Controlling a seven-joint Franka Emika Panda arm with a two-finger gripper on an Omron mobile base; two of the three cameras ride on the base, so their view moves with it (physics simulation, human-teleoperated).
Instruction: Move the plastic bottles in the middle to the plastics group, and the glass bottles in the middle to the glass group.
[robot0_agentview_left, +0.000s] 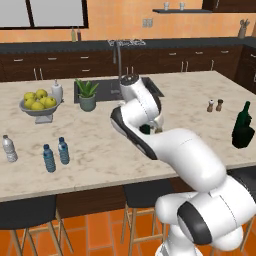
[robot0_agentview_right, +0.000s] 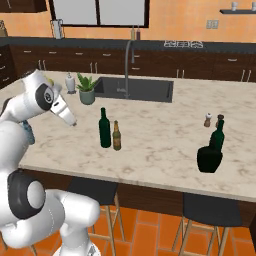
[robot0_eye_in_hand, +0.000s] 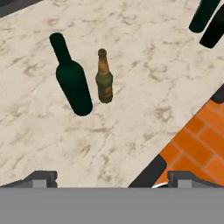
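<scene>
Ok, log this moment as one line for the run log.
hand: open, holding nothing | green wine bottle and amber bottle: upright, mid-counter | blue water bottles: beside white-capped bottle

The arm (robot0_agentview_left: 165, 145) is built of glossy white rounded shells, with black bands on some segments. Its bulbous base segments (robot0_agentview_left: 210, 220) carry black bands, and the finger tips (robot0_eye_in_hand: 41, 178) are dark grey.

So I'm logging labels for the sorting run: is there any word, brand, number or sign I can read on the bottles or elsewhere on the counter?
None can be read.
Tall dark green wine bottle: no label visible.
Brown amber bottle: a mottled band, no lettering legible.
Blue-tinted water bottles and clear white-capped bottle: too small to tell.
Squat green bottle: plain.
</scene>
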